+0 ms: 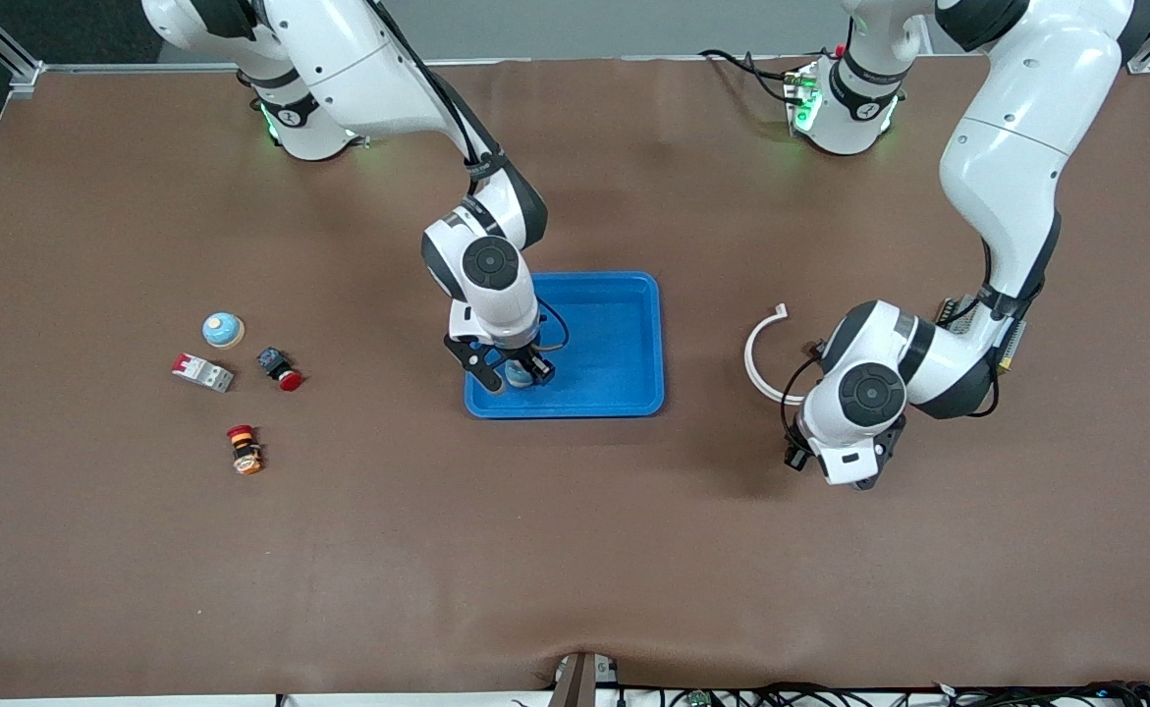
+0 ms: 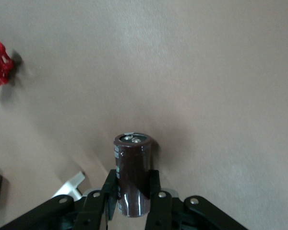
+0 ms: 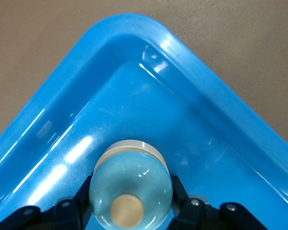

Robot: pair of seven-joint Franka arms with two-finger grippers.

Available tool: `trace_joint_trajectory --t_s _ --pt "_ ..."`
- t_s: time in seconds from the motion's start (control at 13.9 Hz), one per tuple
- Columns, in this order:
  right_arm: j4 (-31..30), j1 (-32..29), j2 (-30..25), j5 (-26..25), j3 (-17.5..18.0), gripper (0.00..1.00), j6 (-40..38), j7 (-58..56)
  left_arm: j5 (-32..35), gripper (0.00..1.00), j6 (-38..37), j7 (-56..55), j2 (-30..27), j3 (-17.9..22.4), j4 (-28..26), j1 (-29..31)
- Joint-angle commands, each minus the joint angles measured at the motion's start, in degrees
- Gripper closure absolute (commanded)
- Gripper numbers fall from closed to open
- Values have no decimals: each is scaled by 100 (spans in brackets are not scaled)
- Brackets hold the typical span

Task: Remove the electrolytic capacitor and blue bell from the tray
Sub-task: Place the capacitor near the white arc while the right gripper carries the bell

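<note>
Wrist views settle what the front view hides: the left gripper [image 2: 133, 201] pinches one dark brown capacitor [image 2: 132, 172] upright over bare table at that view's centre right, and the right gripper [image 3: 132, 211] clamps a pale blue bell [image 3: 130, 190] low inside one blue tray [image 1: 624, 334] at frame centre, near the tray corner. Front view alone shows a second bell [image 1: 223, 330], two red push buttons [image 1: 282, 370] [image 1: 244, 450] and one small breaker [image 1: 203, 372] at centre left, plus one white curved strip [image 1: 761, 353].

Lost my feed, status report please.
Right gripper shut on bell inside blue tray. Left gripper shut on capacitor over bare table. Nothing obstructing.
</note>
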Motion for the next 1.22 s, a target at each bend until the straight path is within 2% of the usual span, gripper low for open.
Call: trace_joint_trajectory --t_s 0.0,0.14,0.22,0.29,0.43,0.72,1.15 --pt "80 76 55 3 -53 100 -21 201 128 89 1 51 91 41 173 -11" --pt "89 58 -6 3 -61 100 -143 148 84 46 1 51 118 49 208 -11" --pt "176 23 -42 -14 -70 100 -353 70 66 4 1 16 92 49 217 -11" --pt "316 -20 -59 -84 -70 100 -729 -114 75 0 1 16 57 41 217 -11" --pt "580 -126 -156 -102 -88 100 -1486 -649 84 0 -25 33 -5 32 383 6" --pt "573 -512 -568 -94 -88 100 -1804 -1563 92 0 -174 304 -443 -56 401 -3" --pt "511 -1829 -1526 -207 -97 100 -2982 -4365 22 0 -929 2026 -1445 -74 401 41"
